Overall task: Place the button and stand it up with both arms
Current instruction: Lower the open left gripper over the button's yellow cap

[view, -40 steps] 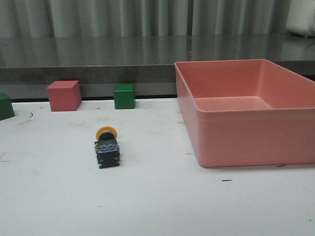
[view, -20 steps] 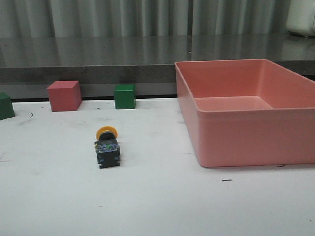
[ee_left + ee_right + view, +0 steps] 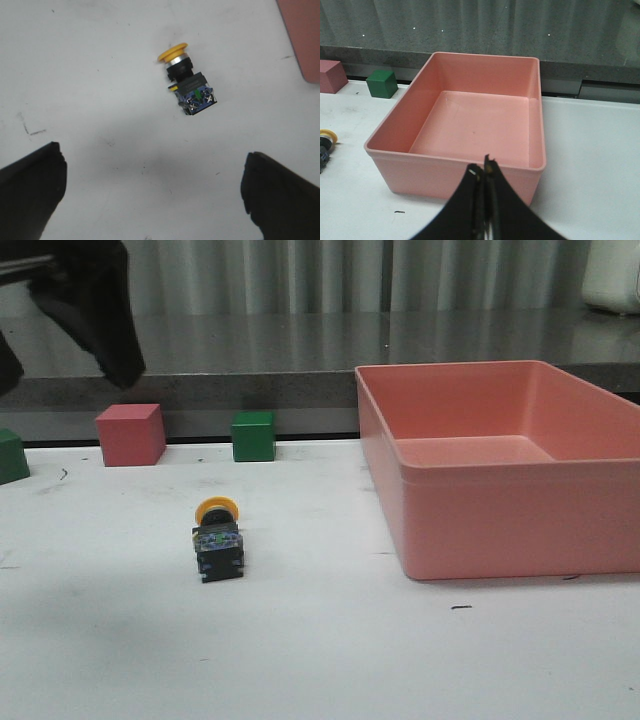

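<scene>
The button [image 3: 217, 538] lies on its side on the white table, yellow cap [image 3: 216, 508] pointing away from me and dark base toward the front. In the left wrist view the button [image 3: 187, 84] lies well ahead of my left gripper [image 3: 152, 159], which is wide open and holds nothing. My left arm [image 3: 92, 302] shows as a black shape high at the top left of the front view, above the table. My right gripper [image 3: 484, 168] is shut with nothing in it, in front of the pink bin; the button [image 3: 324, 144] sits at that view's edge.
A large pink bin [image 3: 470, 520] stands on the right of the table. A red cube [image 3: 130, 434] and a green cube [image 3: 252, 436] sit at the back edge, another green cube [image 3: 10, 456] at the far left. A dark ledge runs behind them.
My left arm has come into the front view at the top left. The button has not moved.
</scene>
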Controlling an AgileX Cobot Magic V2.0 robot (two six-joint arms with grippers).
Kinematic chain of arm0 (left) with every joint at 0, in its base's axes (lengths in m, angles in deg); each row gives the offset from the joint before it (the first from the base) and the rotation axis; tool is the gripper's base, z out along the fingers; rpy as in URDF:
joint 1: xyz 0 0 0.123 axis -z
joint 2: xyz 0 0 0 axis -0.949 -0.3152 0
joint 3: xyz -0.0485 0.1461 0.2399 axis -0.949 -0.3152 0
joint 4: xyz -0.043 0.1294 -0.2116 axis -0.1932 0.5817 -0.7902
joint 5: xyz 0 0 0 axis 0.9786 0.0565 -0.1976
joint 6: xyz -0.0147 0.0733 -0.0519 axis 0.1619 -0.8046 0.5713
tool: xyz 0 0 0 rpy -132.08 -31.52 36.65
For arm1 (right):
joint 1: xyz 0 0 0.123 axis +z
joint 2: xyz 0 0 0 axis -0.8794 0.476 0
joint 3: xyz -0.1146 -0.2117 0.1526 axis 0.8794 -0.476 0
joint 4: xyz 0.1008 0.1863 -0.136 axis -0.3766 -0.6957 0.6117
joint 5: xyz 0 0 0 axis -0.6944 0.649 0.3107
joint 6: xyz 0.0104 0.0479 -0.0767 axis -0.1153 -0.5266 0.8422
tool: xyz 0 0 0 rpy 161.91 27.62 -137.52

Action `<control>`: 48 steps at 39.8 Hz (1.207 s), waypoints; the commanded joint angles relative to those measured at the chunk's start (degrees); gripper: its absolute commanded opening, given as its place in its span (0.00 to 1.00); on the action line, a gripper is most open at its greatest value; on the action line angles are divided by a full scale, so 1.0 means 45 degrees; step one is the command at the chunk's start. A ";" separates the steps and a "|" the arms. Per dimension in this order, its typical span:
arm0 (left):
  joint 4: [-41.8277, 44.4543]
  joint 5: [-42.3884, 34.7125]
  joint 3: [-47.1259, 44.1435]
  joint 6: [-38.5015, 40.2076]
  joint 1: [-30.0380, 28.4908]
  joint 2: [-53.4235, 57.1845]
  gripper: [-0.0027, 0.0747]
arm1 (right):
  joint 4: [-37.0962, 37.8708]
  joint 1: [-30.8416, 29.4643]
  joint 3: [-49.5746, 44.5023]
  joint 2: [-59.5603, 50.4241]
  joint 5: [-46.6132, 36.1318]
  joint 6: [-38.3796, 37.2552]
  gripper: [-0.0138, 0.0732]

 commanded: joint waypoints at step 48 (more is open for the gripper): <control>-0.0917 0.3663 0.7989 0.1720 0.0142 -0.8518 0.81 | 0.0231 -0.0078 0.0342 0.0082 -0.1110 0.0157 0.08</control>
